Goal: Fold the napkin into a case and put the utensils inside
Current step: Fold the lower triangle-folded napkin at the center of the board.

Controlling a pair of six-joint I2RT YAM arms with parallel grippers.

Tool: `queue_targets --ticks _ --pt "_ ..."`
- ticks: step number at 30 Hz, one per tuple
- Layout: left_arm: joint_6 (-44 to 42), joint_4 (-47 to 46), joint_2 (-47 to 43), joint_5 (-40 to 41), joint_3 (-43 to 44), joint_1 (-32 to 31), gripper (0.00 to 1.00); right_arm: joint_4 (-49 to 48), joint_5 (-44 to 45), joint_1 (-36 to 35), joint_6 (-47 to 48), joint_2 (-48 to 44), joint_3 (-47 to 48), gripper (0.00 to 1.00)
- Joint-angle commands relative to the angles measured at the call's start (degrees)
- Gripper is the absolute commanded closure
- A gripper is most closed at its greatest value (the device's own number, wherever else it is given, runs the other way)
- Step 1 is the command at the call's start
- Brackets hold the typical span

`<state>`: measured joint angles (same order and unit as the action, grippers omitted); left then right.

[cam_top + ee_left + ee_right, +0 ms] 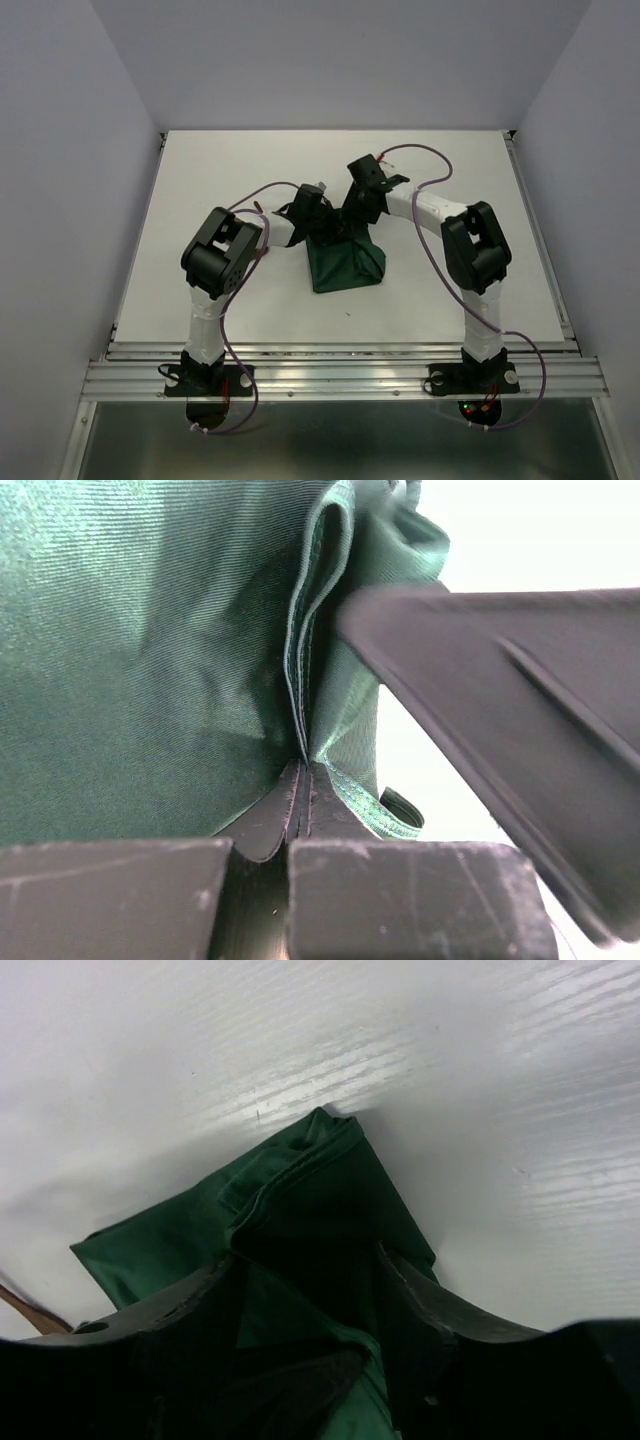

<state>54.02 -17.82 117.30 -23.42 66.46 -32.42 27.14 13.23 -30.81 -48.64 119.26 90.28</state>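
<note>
The napkin (345, 265) sits near the middle of the white surface (220, 170), a dark green bundle already folded over on itself. Its broad end spreads toward 6 o'clock, and its far end is gathered up at 12 o'clock, where both my arms meet it. My left jaws are pressed together on a stacked hem at the 11 o'clock corner; the left wrist view shows several layers of cloth running straight down into the pinch. My right jaws are spread, one finger on each side of a ridge of fabric at about 1 o'clock, and I judge they are gripping nothing. The cloth looks light, limp and faintly sheeny. I expect it to sag and slide layer over layer, and it will not keep a crease unless it is pressed flat. The stitched hem is the best place to take hold, near a corner and through all the layers at once, so the fold travels as one piece. I cannot make out the spoon or the fork for certain. A thin brown sliver (25, 1310) shows at the 8 o'clock edge of the right wrist view, too little of it to name.
</note>
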Motion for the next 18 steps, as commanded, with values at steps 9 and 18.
queue_targets --ticks 9,18 --pt "-1.8 -1.8 1.0 -0.9 2.2 -0.1 1.00 -8.9 -7.2 4.0 9.8 -18.5 -18.5 0.25" --pt "-2.6 -0.2 1.1 -1.5 3.3 0.0 1.00 -25.8 -27.5 12.5 22.4 -30.4 -40.0 0.22"
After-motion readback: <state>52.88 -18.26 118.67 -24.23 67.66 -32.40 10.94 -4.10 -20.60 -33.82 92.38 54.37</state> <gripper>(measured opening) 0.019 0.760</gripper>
